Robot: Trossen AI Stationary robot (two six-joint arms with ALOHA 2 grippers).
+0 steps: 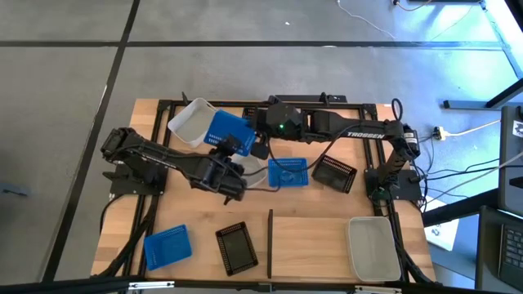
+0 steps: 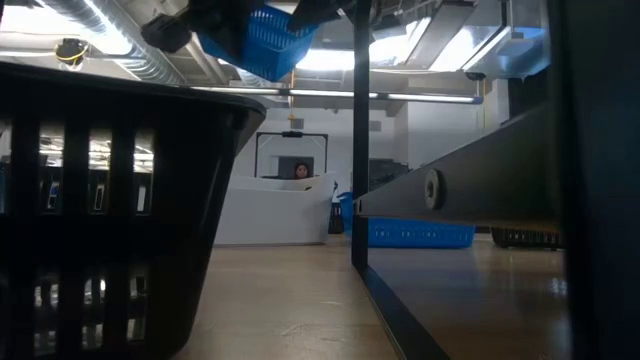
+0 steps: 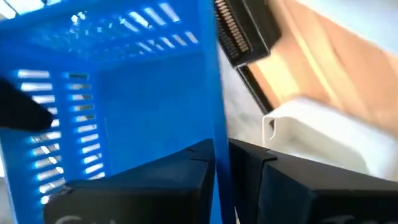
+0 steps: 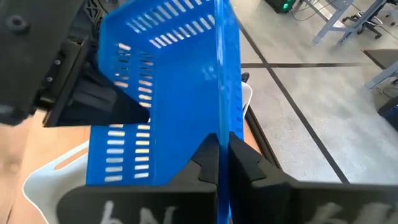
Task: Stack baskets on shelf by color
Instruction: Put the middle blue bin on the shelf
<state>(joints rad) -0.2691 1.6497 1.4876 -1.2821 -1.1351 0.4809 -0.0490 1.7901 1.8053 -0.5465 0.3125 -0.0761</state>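
A blue basket (image 1: 226,131) hangs tilted in the air over the table's far left part, above a white basket (image 1: 190,121). My left gripper (image 3: 222,149) and my right gripper (image 4: 222,140) are both shut on it. The left arm reaches it from the table's left (image 1: 227,155), the right arm from the right (image 1: 260,137). In the low view the held basket (image 2: 255,35) shows high above the tabletop. The shelf (image 1: 319,249) is a pale panel at the near right, with a black upright bar (image 1: 270,242). A white basket (image 1: 373,245) sits on it. My left gripper pinches one thin wall of the blue basket (image 3: 217,124) between its two fingers, one finger on the basket's inner side and one outside. The basket is lifted clear of the table. My right gripper pinches another wall of the same basket (image 4: 222,118), which stands edge-on between its two fingers. The basket hangs tilted between the two grippers, clear of the white basket (image 4: 56,180) below.
A second blue basket (image 1: 288,172) and a black basket (image 1: 335,173) lie mid-table. Another blue basket (image 1: 167,245) and a black one (image 1: 237,247) lie near the front edge, left of the shelf bar. The black one (image 2: 100,200) fills the low view's left.
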